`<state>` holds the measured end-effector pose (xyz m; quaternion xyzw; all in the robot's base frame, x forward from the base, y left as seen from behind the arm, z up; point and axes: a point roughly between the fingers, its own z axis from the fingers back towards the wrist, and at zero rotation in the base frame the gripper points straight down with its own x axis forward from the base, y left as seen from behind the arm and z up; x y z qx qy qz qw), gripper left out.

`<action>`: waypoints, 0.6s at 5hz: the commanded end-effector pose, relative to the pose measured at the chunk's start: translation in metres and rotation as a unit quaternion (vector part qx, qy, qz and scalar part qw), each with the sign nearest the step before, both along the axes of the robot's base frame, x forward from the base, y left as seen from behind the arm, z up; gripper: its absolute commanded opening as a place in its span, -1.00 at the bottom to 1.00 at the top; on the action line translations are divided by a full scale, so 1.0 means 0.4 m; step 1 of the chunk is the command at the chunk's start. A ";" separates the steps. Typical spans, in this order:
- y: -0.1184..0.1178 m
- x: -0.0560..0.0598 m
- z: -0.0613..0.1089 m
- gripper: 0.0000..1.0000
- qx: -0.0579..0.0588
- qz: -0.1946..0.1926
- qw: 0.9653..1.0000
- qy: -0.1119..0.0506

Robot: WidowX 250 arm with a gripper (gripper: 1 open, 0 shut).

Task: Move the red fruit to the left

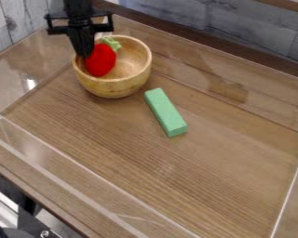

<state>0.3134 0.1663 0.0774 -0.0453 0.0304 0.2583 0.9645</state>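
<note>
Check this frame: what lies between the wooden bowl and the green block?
Nothing in the camera view: only bare wooden tabletop separates the wooden bowl from the green block. The red fruit sits inside the bowl, at the gripper.
</note>
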 end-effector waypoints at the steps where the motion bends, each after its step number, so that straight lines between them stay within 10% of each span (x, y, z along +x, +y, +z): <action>1: 0.007 -0.011 0.086 -1.00 0.018 -0.014 0.999 -0.039; 3: 0.000 -0.046 0.101 -1.00 0.011 -0.032 0.999 -0.041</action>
